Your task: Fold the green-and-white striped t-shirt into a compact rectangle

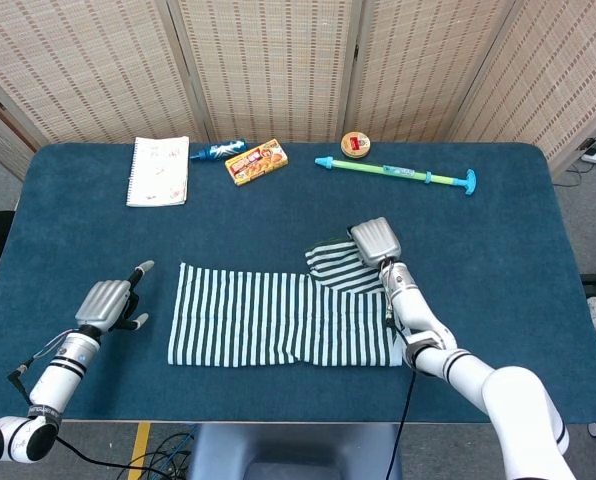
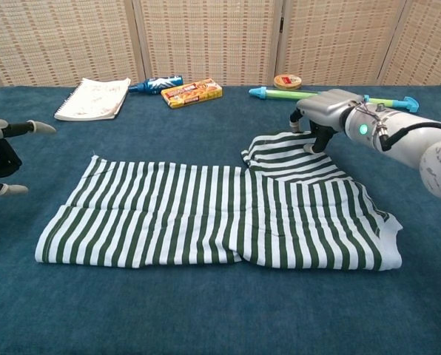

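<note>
Chest view shows right hand [image 2: 320, 118] fingertips pinching the soft green-and-white striped cotton t-shirt [image 2: 228, 214] sleeve; head view hides that grip. Left hand [image 1: 108, 302] spread, holding nothing, on blue felt table [image 1: 518, 260]

The green-and-white striped t-shirt [image 1: 283, 315] [image 2: 220, 214] lies flat near the front edge of the blue table [image 1: 498, 260] [image 2: 206, 310], folded into a wide band, one sleeve turned up at its far right corner.

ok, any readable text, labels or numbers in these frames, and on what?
None can be read.
Snack box: printing on top, too blurred.
Notebook: faint marks on the page, too small.
Blue packet: print, illegible.
Round tin: red label, illegible.
Shirt, toy pump: no text visible.
</note>
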You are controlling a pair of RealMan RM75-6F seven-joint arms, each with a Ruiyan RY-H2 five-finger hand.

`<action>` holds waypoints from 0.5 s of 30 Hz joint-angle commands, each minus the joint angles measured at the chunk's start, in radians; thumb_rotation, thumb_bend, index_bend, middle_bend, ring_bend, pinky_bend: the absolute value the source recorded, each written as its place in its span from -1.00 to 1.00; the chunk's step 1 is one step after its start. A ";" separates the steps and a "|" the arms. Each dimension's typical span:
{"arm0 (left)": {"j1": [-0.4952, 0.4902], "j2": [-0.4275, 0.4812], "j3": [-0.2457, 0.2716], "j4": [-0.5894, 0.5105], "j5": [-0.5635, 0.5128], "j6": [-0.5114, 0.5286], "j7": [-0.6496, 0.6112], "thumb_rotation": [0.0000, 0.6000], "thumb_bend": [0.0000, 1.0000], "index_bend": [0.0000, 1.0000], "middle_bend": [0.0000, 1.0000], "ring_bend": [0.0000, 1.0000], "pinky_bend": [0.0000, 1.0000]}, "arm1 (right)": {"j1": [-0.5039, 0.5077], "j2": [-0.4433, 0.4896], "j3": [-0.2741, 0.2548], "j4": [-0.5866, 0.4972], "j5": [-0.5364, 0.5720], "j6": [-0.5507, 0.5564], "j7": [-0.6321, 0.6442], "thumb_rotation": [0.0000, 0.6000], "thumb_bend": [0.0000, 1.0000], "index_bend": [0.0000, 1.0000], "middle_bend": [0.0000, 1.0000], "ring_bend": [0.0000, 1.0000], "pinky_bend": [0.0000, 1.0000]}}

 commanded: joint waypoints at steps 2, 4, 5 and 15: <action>-0.001 0.001 0.000 -0.003 0.003 0.001 -0.001 1.00 -0.34 -1.00 0.73 0.56 0.82 | -0.045 0.044 -0.030 -0.087 -0.058 0.089 0.004 1.00 -0.20 -0.17 0.99 1.00 1.00; -0.001 0.002 0.000 -0.005 0.005 0.001 -0.001 1.00 -0.34 -1.00 0.73 0.56 0.82 | -0.063 0.059 -0.045 -0.120 -0.076 0.121 -0.007 1.00 -0.20 -0.17 0.99 1.00 1.00; -0.001 0.003 0.000 -0.007 0.006 0.001 -0.002 1.00 -0.34 -1.00 0.73 0.56 0.82 | -0.075 0.069 -0.056 -0.141 -0.089 0.142 -0.018 1.00 -0.20 -0.17 0.99 1.00 1.00; 0.001 0.007 0.004 -0.009 0.009 -0.002 -0.007 1.00 -0.34 -1.00 0.73 0.56 0.82 | -0.170 0.146 -0.160 -0.280 -0.216 0.283 -0.061 1.00 -0.20 -0.17 0.99 1.00 1.00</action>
